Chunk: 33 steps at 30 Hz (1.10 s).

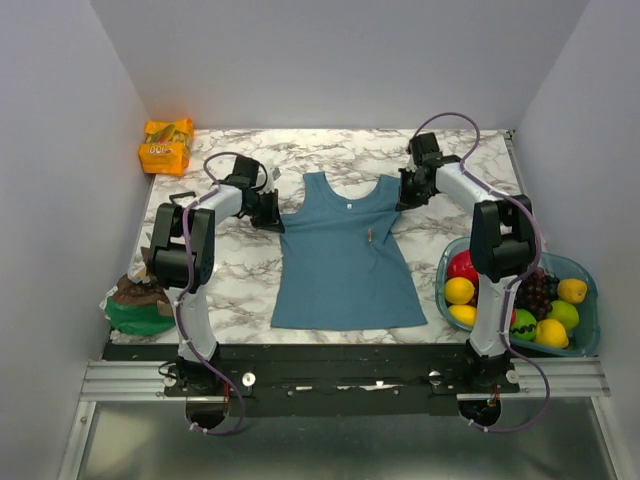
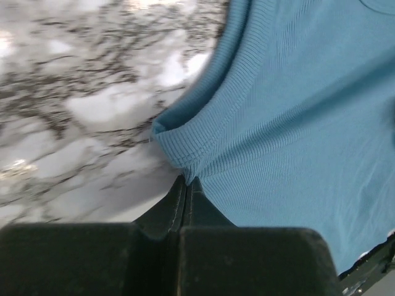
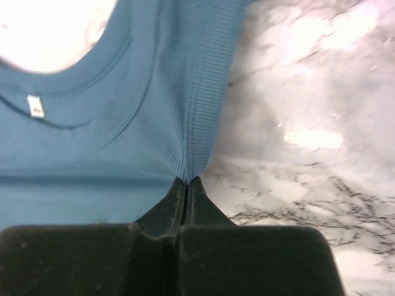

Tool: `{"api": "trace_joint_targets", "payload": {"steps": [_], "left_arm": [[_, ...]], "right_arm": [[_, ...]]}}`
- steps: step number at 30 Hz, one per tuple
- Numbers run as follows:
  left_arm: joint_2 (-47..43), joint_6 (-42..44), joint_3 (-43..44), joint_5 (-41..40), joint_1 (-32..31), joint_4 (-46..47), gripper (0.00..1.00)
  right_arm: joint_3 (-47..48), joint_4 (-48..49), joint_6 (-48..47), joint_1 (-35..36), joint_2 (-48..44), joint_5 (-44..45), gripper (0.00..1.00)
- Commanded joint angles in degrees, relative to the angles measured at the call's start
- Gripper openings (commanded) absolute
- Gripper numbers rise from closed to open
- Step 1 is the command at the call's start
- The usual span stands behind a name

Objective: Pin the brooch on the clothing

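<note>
The teal-blue tank top point(image 1: 345, 262) lies flat on the marble table, neck to the far side, with its white neck label point(image 1: 348, 204) showing. The tiny red-orange brooch point(image 1: 370, 236) sits on its chest, right of centre. My left gripper point(image 1: 277, 216) is shut on the ribbed edge at the top's left armhole point(image 2: 185, 161). My right gripper point(image 1: 402, 197) is shut on the ribbed edge at the right armhole point(image 3: 192, 161); the neck label point(image 3: 36, 106) shows in that view. The brooch is out of both wrist views.
A blue bowl point(image 1: 590, 300) of mixed fruit stands at the right front. An orange snack packet point(image 1: 166, 146) lies at the far left corner. A green and brown bundle point(image 1: 137, 303) lies at the left front edge. A small black-framed item point(image 1: 181, 197) sits near the left arm.
</note>
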Motion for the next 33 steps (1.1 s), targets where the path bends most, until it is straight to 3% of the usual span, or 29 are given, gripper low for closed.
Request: {"api": "trace_joint_targets", "payload": {"steps": [1, 5, 9, 11, 12, 13, 15, 21, 27, 33], "left_arm": [[-2.5, 1.7, 0.6, -3.1, 2.2, -1.4, 0.0], [-1.8, 1.4, 0.8, -1.7, 2.6, -1.2, 0.0], [-2.5, 1.2, 0.8, -0.8, 2.6, -0.5, 0.0], [-3.1, 0.8, 0.4, 0.2, 2.6, 0.1, 0.11], [-3.4, 0.8, 0.2, 0.4, 2.6, 0.7, 0.33], [-3.8, 0.8, 0.1, 1.0, 2.5, 1.0, 0.45], [-5.3, 0.8, -0.4, 1.2, 2.5, 2.1, 0.66], [-10.4, 0.6, -2.2, -0.7, 2.2, 4.2, 0.89], [-17.4, 0.9, -5.7, -6.8, 0.2, 1.8, 0.94], [-23.9, -0.6, -12.5, -10.5, -4.9, -0.1, 0.98]], "right_arm": [[4.0, -4.9, -2.2, -2.0, 3.4, 5.0, 0.01], [8.6, -6.3, -2.9, -2.3, 5.4, 5.2, 0.04], [13.3, -8.3, -3.6, -2.3, 6.6, 4.5, 0.39], [13.7, -8.3, -4.2, -2.3, 6.0, 3.5, 0.48], [13.6, -8.3, -4.3, -2.3, 4.8, 3.1, 0.67], [12.6, -8.3, -4.6, -2.3, 3.8, 2.7, 0.72], [10.1, -7.4, -4.8, -2.3, -0.1, 2.6, 0.76], [-9.7, 0.0, -2.6, -2.1, -13.8, -2.5, 0.75], [-26.7, 4.6, 0.1, 2.0, -25.4, -4.6, 0.72], [-33.8, 5.1, 2.2, 7.6, -29.4, -0.1, 0.71]]}}
